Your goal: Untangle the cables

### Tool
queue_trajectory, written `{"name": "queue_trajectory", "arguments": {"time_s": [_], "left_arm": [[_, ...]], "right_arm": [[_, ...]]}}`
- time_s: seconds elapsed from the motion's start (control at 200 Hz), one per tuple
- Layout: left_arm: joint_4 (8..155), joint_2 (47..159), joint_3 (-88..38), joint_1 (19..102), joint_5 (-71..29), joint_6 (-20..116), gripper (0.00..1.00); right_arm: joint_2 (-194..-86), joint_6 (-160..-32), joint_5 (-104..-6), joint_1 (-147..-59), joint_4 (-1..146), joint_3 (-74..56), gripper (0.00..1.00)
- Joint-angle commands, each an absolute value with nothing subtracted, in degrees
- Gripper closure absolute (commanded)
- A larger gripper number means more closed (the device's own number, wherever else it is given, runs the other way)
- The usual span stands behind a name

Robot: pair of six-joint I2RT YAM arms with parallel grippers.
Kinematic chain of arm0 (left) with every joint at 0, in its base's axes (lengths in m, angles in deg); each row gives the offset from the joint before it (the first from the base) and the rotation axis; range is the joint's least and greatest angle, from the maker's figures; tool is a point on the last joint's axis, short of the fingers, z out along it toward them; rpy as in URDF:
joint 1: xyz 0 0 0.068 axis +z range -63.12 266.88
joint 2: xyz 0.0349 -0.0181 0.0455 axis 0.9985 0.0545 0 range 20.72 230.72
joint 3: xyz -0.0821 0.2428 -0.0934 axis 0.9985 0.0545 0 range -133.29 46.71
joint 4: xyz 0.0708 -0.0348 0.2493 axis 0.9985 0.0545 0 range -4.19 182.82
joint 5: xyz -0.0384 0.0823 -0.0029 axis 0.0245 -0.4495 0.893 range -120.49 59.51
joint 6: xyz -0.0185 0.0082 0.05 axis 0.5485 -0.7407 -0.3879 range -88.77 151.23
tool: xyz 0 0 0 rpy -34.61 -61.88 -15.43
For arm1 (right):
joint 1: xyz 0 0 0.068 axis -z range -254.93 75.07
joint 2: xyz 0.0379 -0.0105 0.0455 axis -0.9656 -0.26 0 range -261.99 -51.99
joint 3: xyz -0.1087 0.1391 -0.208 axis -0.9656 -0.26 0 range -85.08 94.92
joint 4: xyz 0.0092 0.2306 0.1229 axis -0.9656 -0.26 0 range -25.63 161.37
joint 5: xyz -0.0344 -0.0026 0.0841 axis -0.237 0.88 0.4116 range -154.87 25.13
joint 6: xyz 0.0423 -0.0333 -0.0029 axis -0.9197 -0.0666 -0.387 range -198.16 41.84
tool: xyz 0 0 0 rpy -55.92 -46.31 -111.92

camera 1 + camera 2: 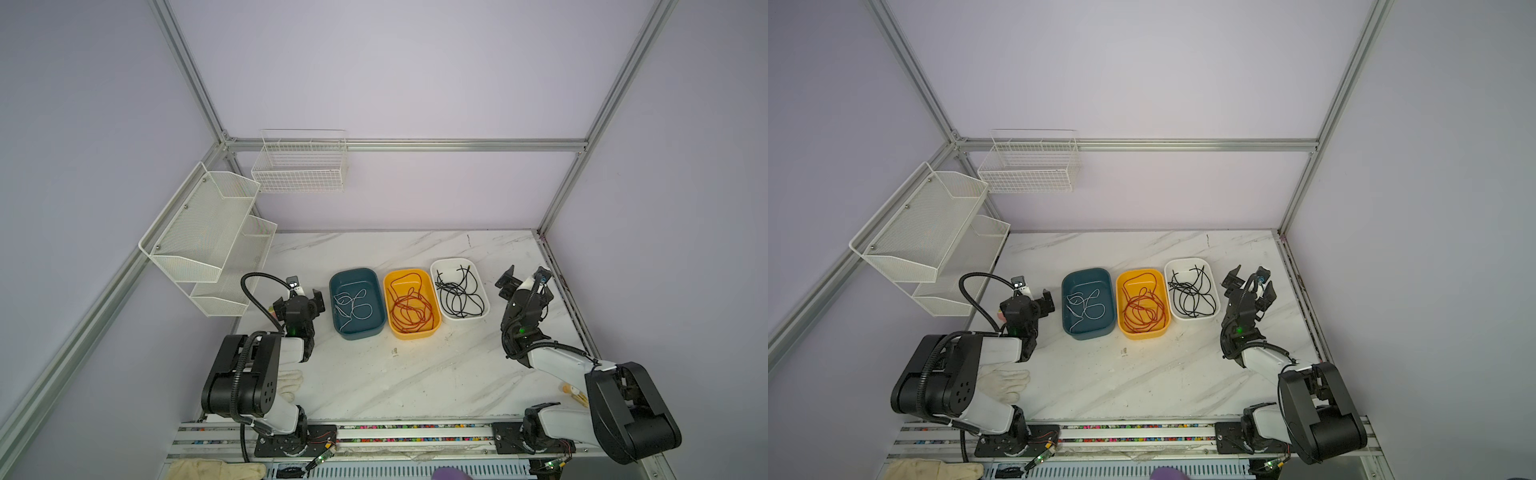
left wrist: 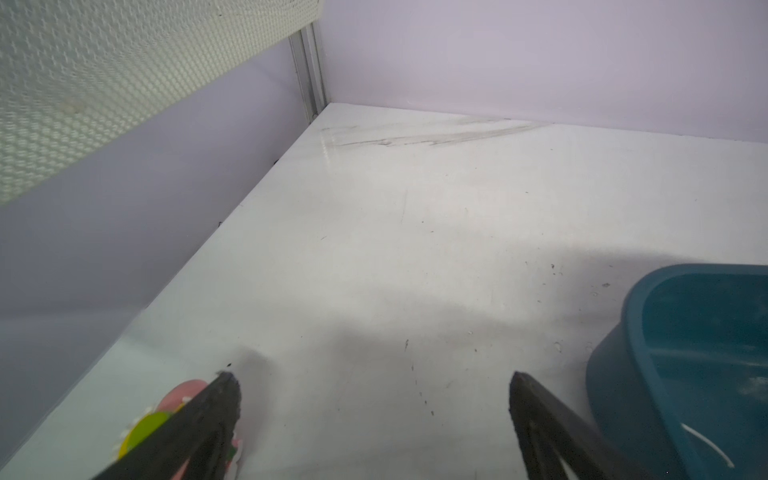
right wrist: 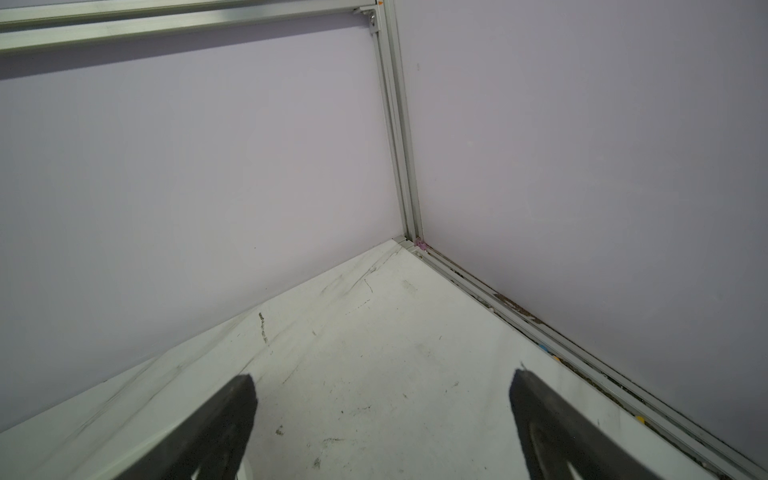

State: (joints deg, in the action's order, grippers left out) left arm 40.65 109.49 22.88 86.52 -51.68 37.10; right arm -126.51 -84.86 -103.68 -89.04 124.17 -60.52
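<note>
The task looks all but finished. Across the middle of the white marble-patterned desk (image 1: 415, 374), the thin white cable (image 1: 353, 305) lies alone in a teal plastic tub (image 1: 356, 336), the orange-brown cable (image 1: 411, 309) in a yellow tub (image 1: 413, 335), and the black cable (image 1: 459, 295) in a white tub (image 1: 465, 318). The left gripper (image 2: 374, 382) by the desk's left edge and the right gripper (image 3: 382, 382) by its right edge gape wide, holding nothing.

The left claw (image 2: 374, 380) and the right claw (image 3: 382, 380) both gape wide, the left hovering lower than the right.
</note>
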Motion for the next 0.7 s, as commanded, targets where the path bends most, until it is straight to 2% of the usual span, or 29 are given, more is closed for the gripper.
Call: {"name": "queue_trajectory", "arguments": {"time_s": [0.0, 0.145, 0.695], "left_arm": [[34.2, 109.3, 24.4, 86.9, -50.3, 35.5, 0.0], [33.7, 109.3, 24.7, 86.6, -51.1, 35.6, 0.0], [29.9, 110.8, 25.5, 84.5, -53.7, 33.3, 0.0]], "right_arm": [[-127.8, -81.3, -104.2, -88.3, 130.1, -61.9, 0.02], [-130.4, -78.9, -102.1, -87.4, 133.1, -61.8, 0.02], [-151.5, -74.8, -90.3, -85.6, 152.4, -61.1, 0.02]]}}
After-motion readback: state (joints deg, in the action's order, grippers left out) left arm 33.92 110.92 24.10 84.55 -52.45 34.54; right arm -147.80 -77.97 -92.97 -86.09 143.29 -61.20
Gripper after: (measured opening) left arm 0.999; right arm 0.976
